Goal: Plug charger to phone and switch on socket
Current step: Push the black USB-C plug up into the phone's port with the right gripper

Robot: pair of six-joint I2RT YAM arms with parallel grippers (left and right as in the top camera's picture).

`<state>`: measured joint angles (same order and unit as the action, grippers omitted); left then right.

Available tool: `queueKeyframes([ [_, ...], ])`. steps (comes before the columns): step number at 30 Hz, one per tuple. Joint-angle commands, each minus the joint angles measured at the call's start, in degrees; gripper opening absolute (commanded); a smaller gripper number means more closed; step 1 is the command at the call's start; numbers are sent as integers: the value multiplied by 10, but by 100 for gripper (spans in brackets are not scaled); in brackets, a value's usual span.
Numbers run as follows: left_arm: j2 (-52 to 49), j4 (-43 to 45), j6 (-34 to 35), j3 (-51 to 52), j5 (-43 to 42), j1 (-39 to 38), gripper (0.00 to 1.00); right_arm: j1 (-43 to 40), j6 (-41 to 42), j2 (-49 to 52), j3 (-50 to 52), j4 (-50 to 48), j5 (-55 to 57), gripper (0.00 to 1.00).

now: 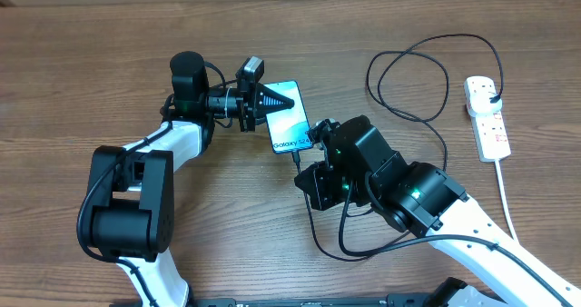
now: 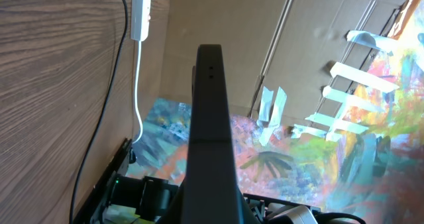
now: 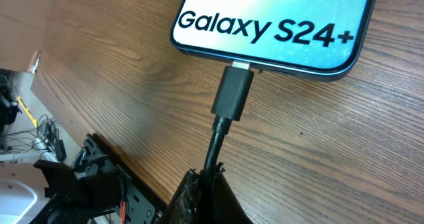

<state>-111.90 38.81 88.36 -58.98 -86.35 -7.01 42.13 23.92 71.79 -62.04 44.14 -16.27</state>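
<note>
The phone (image 1: 292, 123) has a light-blue "Galaxy S24+" screen (image 3: 278, 18). My left gripper (image 1: 278, 100) reaches in from the left and is shut on the phone's upper part. In the left wrist view the phone shows edge-on as a dark bar (image 2: 211, 91) past the fingertips (image 2: 211, 144). My right gripper (image 1: 303, 167) is shut on the charger cable (image 3: 215, 141) just behind its connector (image 3: 233, 95). The connector sits in the phone's bottom port, with a sliver of metal showing. The charger's white plug (image 1: 491, 91) is in the white socket (image 1: 490, 130).
The black cable makes loops on the table between the phone and the socket. The socket's white cord (image 1: 505, 193) runs toward the front right. The socket (image 2: 140, 12) and its cord also show in the left wrist view, near the table's right edge.
</note>
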Motion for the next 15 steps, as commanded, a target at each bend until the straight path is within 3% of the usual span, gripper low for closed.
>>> queueKeyframes([
  [1, -3, 3, 3, -16, -35, -2, 4, 0, 0, 0, -4, -10, 41, 4],
  [12, -3, 6, -4, -16, -42, -2, 4, 0, -3, 21, -4, -13, 81, 4],
  [15, -3, 7, -45, -16, -42, -2, 4, 0, -3, 23, -4, -20, 81, 4],
])
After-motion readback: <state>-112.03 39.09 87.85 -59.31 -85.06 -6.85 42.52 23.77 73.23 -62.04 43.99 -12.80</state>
